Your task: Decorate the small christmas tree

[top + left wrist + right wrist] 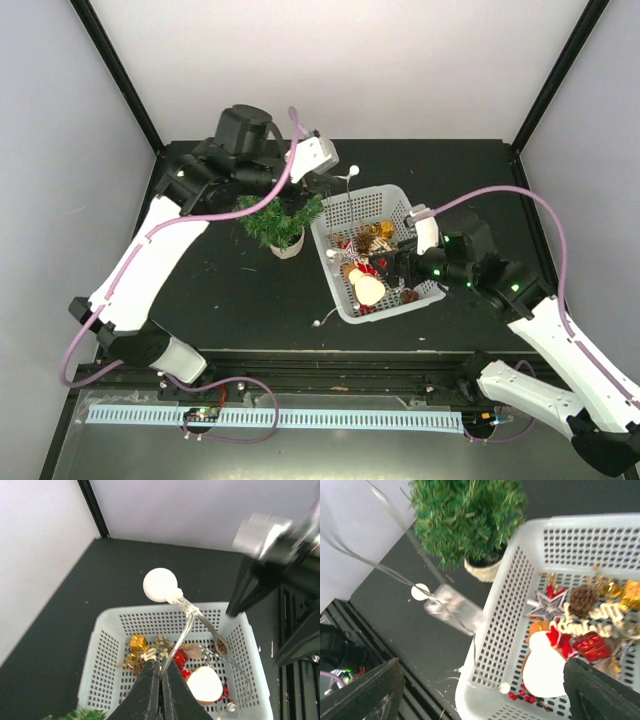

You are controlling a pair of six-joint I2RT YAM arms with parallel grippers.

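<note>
Small christmas tree (280,217) upright on black tabletop (230,295), white walls (350,65) around

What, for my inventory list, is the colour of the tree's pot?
Off-white; the pot shows best in the right wrist view.

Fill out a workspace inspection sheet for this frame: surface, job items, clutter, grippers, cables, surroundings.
Surface: black table.
Job's things: small christmas tree upright in its white pot, beside the white basket; no ornaments seen on it.
Clutter: pine cone with gold, red and white ornaments, all inside the basket.
Grippers: left gripper shut on the light string; right gripper open over the basket.
Cables: purple cables along both arms.
Surroundings: white walls, black frame posts.
</note>
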